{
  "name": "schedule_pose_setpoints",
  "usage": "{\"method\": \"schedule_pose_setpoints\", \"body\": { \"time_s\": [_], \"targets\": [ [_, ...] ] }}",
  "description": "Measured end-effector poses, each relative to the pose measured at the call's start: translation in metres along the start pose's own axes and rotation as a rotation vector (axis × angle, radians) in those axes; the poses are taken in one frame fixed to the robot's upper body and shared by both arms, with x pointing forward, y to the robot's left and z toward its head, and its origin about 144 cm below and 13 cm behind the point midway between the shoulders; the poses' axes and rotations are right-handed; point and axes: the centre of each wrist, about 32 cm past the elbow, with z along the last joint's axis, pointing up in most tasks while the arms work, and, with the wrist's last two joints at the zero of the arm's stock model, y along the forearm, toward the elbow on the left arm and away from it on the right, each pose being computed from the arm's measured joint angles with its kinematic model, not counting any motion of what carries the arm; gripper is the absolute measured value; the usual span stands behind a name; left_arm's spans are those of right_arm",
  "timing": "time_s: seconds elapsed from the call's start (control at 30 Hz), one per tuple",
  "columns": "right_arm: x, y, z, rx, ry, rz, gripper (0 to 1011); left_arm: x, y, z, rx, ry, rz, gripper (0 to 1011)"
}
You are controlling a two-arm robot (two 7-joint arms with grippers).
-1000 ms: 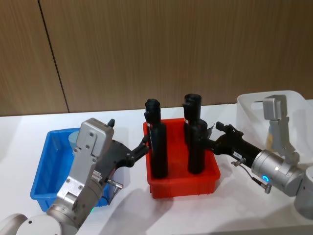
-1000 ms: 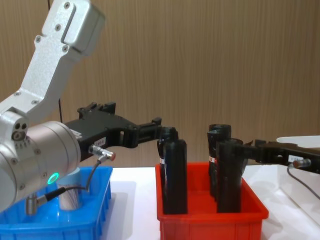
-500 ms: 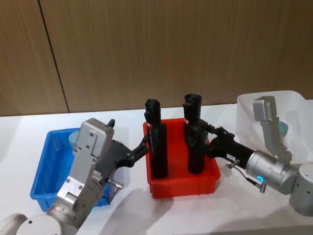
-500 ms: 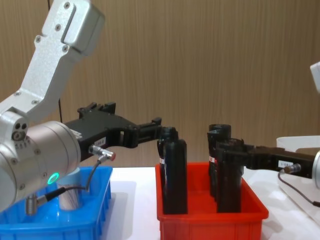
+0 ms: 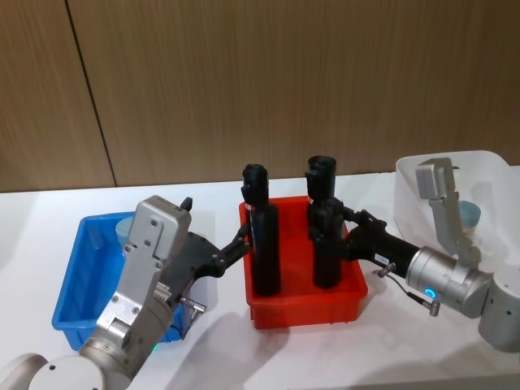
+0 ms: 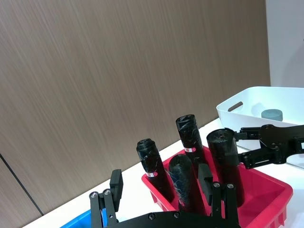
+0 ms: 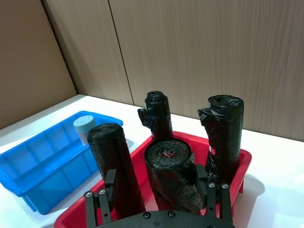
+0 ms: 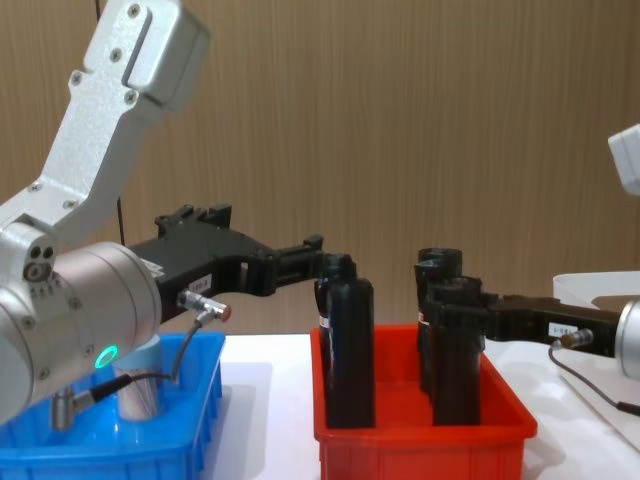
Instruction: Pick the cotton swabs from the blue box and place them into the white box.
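Over the table (image 5: 32, 219), right hand (image 5: 340, 223) advanced onto a black roll (image 5: 327, 256).

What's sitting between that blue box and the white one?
In the head view, a red bin holding four upright black rolls sits between the blue box and the white box.

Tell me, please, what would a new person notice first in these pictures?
Four tall black wrapped rolls stand upright in the shallow red plastic bin at the table's middle, and both black grippers reach toward them: the left gripper and the right gripper. One pale-lidded cotton swab jar sits in the bright blue plastic box on the left; another is in the white plastic box on the right.
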Motion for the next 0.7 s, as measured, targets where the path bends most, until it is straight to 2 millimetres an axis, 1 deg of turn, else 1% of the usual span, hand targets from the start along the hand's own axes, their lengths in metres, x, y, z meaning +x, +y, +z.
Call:
{"method": "schedule_pose_setpoints", "body": {
  "time_s": [0.7],
  "targets": [
    [0.013,0.003,0.001,0.001,0.006,-0.012,1002,0.000,0.000,0.000,0.000,0.000,0.000,1004]
  ]
}}
